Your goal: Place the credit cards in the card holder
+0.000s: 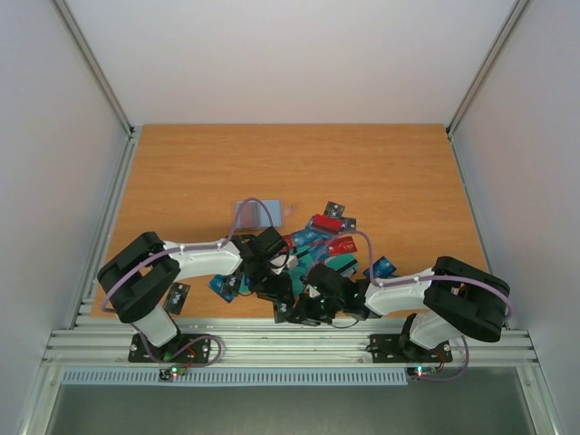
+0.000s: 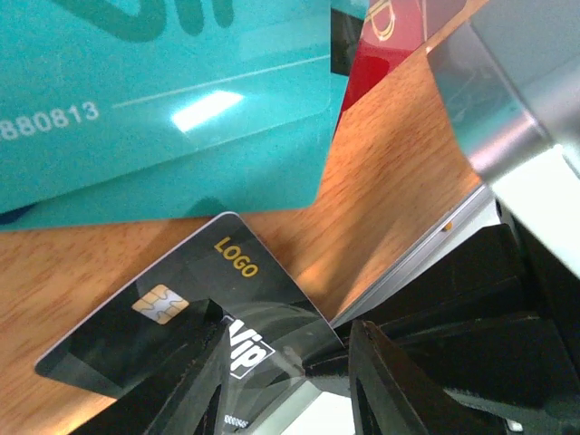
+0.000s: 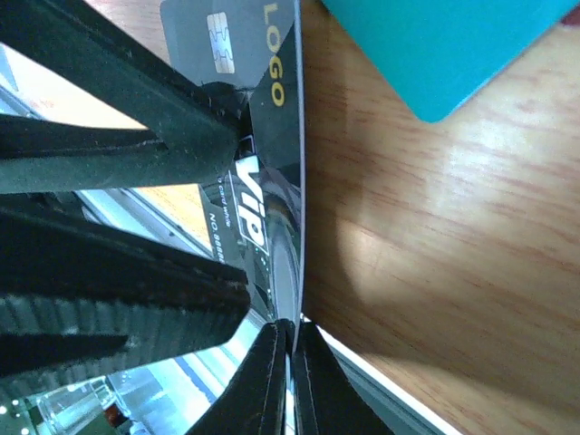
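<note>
Black card (image 2: pixel 204 272), gold LOGO and chip facing up, is at the near edge of the bench (image 1: pixel 272 163). Right claw (image 3: pixel 292 328) is pinched together on the card's edge. Left claw (image 2: pixel 285 324) has its fingers apart, both tips over the printed face; contact probable, not confirmed from the wrist view. Teal card (image 2: pixel 163 109) and red card (image 2: pixel 390 45) lie just beyond. The other credit cards (image 1: pixel 331 240) are scattered between the arms. Card holder (image 1: pixel 246 216) lies open and flat behind the pile, apart from both claws.
</note>
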Robot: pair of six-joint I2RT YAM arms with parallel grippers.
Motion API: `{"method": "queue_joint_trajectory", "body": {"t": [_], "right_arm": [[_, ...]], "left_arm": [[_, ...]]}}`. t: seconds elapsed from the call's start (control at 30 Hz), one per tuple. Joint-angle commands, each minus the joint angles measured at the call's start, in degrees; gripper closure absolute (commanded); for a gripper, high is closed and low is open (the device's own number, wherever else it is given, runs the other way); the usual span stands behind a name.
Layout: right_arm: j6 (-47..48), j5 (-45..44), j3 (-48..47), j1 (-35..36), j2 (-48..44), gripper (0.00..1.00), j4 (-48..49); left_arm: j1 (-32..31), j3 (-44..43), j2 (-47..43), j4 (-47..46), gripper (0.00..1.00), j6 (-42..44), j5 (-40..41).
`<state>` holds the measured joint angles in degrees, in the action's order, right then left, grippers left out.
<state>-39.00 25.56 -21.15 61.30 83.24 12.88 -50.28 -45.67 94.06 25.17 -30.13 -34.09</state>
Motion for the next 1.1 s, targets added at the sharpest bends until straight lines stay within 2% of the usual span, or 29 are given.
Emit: {"method": "queue_joint_trajectory", "body": {"t": [0.0, 0.1, 0.33, 0.57, 0.77, 0.9, 1.07], "right_arm": [[0.68, -6.55, -1.25, -0.57, -0.15, 0.99, 2.52], [1.43, -6.32, -2.1, -0.57, -1.19, 0.99, 0.31], [5.96, -6.23, -5.52, -0.57, -5.71, 0.99, -6.69], [11.02, -6.66, -10.92, -1.3, -9.46, 0.99, -17.71], [16.37, -4.27, -17.16, -5.69, -11.69, 0.99, -25.66], [19.24, -0.3, -21.63, -10.5, -12.51, 0.99, -28.96], [21.76, 6.86, -28.18, -18.82, -12.78, 0.99, -31.76]], "left_arm": [[-0.69, 0.6, -1.93, 3.17, 0.61, -1.01, 1.78], [-0.66, -2.03, -4.56, 6.68, 0.59, -0.72, 3.64], [0.56, -12.36, -9.77, 19.59, 0.44, 2.91, 11.69], [6.08, -20.39, -17.9, 28.31, 0.02, 5.74, 20.14], [14.13, -20.84, -24.71, 30.04, 0.01, 11.3, 25.79], [20.55, -22.16, -26.85, 30.84, 0.0, 13.42, 19.53], [26.51, -22.99, -28.11, 28.48, 0.01, 13.79, 6.36]]}}
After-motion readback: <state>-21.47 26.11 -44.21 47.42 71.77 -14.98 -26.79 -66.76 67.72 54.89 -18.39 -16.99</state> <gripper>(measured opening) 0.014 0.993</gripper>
